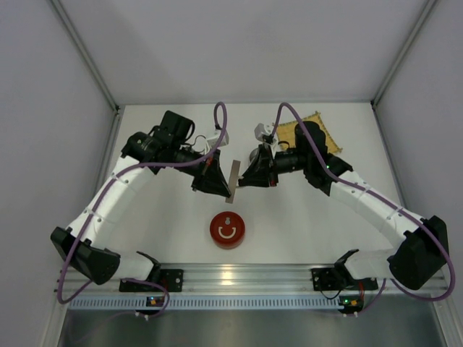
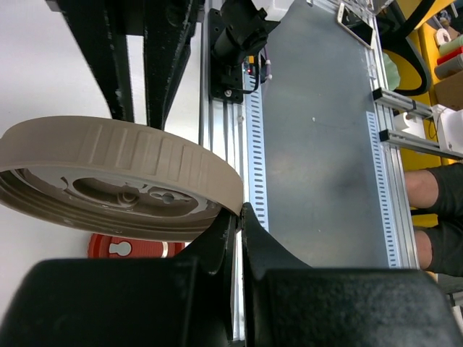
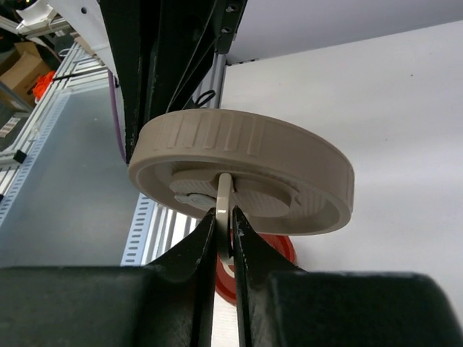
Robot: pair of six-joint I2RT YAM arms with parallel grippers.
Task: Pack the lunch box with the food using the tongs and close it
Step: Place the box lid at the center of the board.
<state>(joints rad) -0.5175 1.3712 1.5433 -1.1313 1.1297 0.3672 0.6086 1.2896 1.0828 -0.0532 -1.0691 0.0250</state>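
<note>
The red round lunch box (image 1: 227, 230) sits on the table near the front, also visible under the lid in the left wrist view (image 2: 137, 248) and the right wrist view (image 3: 278, 253). Above it a beige ribbed round lid (image 1: 232, 181) hangs on edge between both arms. My left gripper (image 1: 224, 190) (image 2: 241, 211) is shut on the lid (image 2: 123, 166) at its rim. My right gripper (image 1: 241, 178) (image 3: 225, 215) is shut on the thin ring handle in the middle of the lid (image 3: 246, 155). The food and the tongs are out of view.
A yellow woven mat (image 1: 329, 134) lies at the back right, mostly covered by the right arm. The aluminium rail (image 1: 239, 275) with both arm bases runs along the near edge. White walls close in the table on three sides.
</note>
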